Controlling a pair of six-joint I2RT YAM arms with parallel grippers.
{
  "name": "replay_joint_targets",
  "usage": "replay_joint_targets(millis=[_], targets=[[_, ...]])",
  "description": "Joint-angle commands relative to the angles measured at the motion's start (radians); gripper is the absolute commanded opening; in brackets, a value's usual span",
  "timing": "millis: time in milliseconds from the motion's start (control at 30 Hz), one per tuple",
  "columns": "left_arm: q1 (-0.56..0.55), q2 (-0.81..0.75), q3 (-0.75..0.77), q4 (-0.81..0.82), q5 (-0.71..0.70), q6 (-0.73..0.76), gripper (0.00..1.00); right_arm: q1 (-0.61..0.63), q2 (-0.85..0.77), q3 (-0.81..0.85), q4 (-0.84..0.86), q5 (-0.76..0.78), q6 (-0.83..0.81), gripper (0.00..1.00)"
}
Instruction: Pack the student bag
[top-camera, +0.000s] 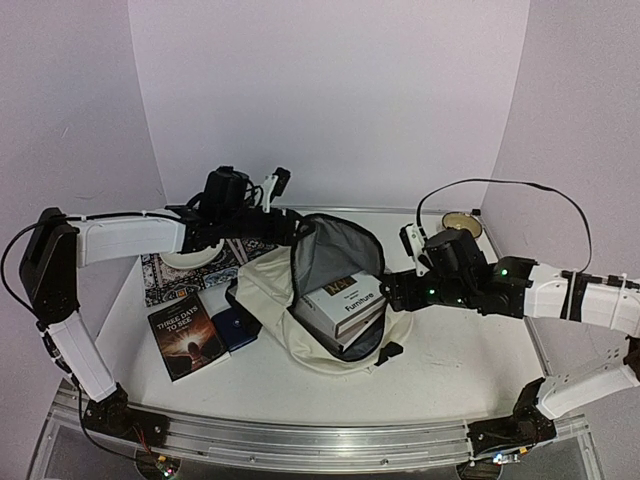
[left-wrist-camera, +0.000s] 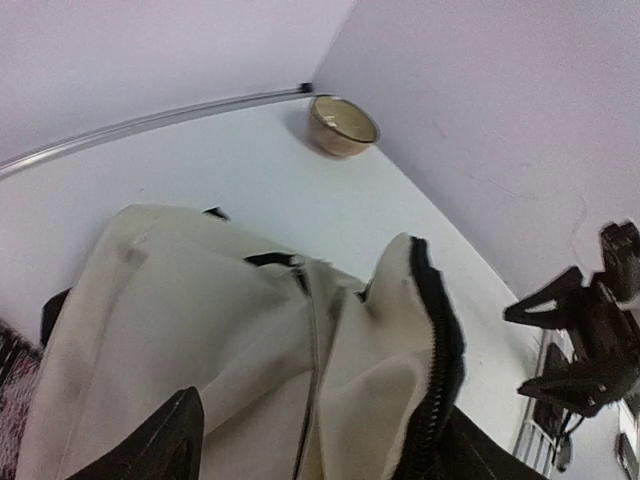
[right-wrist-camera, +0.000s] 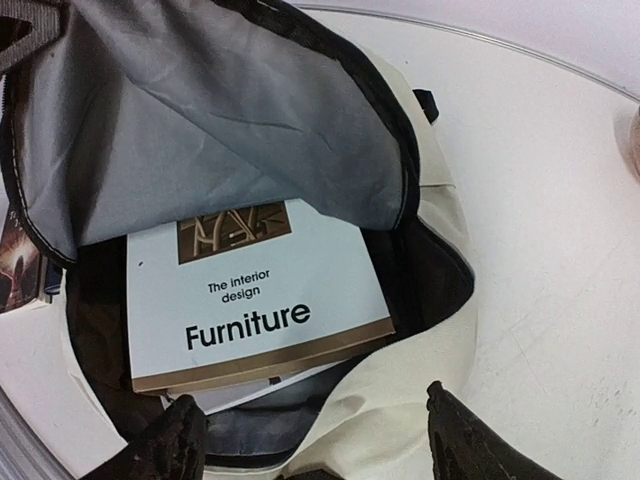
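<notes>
The cream student bag (top-camera: 285, 290) lies open mid-table, its grey-lined flap (top-camera: 335, 250) standing up. A white "Furniture" book (top-camera: 345, 300) lies inside, over another book. My left gripper (top-camera: 292, 228) is at the flap's top edge; in the left wrist view its jaws (left-wrist-camera: 320, 410) stand wide apart with a fold of cream fabric (left-wrist-camera: 380, 340) and black zipper (left-wrist-camera: 445, 350) between them. My right gripper (top-camera: 388, 290) is open at the bag's right rim; in the right wrist view it (right-wrist-camera: 312, 405) hovers over the cream rim (right-wrist-camera: 400, 400), just in front of the book (right-wrist-camera: 250, 300).
A "Three Days to See" book (top-camera: 187, 335) and a blue item (top-camera: 235, 325) lie left of the bag. A patterned mat (top-camera: 170, 275) with a white dish (top-camera: 190, 257) sits behind them. A brown bowl (top-camera: 461, 222) stands in the back right corner, also in the left wrist view (left-wrist-camera: 343, 124).
</notes>
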Motion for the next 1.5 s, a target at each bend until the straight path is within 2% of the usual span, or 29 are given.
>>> replay_joint_targets(millis=[0, 33, 267, 400, 567, 667, 800, 1033, 1467], targets=[[0.023, -0.115, -0.018, -0.147, -0.235, -0.071, 0.97, 0.004, -0.05, -0.032, -0.045, 0.049, -0.014, 0.78], [0.026, -0.131, -0.022, -0.176, -0.268, -0.08, 0.99, 0.004, -0.057, -0.037, -0.045, 0.053, -0.016, 0.79], [0.037, -0.19, -0.104, -0.225, -0.375, -0.137, 0.99, 0.004, -0.067, -0.049, -0.053, 0.063, -0.021, 0.83], [0.052, -0.205, -0.135, -0.301, -0.482, -0.19, 0.99, 0.004, -0.07, -0.049, -0.06, 0.059, -0.024, 0.84], [0.075, -0.271, -0.201, -0.399, -0.61, -0.314, 0.85, 0.004, -0.086, -0.048, -0.062, 0.058, -0.039, 0.87], [0.115, -0.289, -0.243, -0.46, -0.605, -0.369, 0.84, 0.004, -0.092, -0.048, -0.062, 0.06, -0.055, 0.88], [0.157, -0.239, -0.268, -0.591, -0.585, -0.419, 0.83, 0.004, -0.096, -0.051, -0.062, 0.07, -0.076, 0.89], [0.176, -0.142, -0.31, -0.706, -0.611, -0.493, 0.77, 0.004, -0.121, -0.074, -0.06, 0.079, -0.103, 0.89], [0.183, 0.091, -0.179, -0.837, -0.682, -0.527, 0.66, 0.004, -0.229, -0.157, -0.039, 0.09, -0.107, 0.9]])
